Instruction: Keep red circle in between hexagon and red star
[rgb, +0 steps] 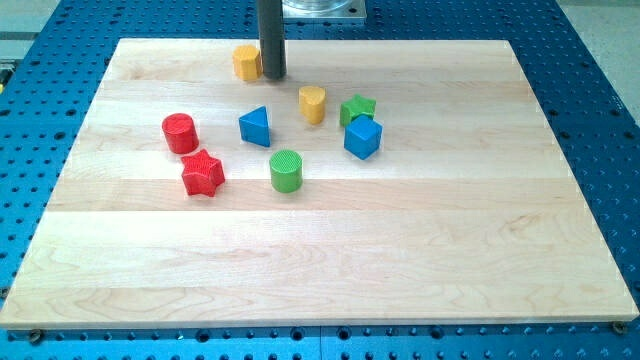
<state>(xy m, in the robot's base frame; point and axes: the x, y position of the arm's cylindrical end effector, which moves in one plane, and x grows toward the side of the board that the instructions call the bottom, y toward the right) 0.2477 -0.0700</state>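
The red circle (180, 133) sits at the view's left on the wooden board. The red star (202, 173) lies just below and right of it, almost touching. The yellow hexagon (246, 62) is near the board's top edge, up and right of the red circle. My tip (272, 76) stands right against the hexagon's right side. The red circle is left of the line from hexagon to star.
A blue triangle (255, 126), a yellow heart (312, 103), a green star (357, 109), a blue cube (362, 137) and a green cylinder (286, 171) stand in the board's middle. The wooden board (420, 250) lies on a blue perforated table.
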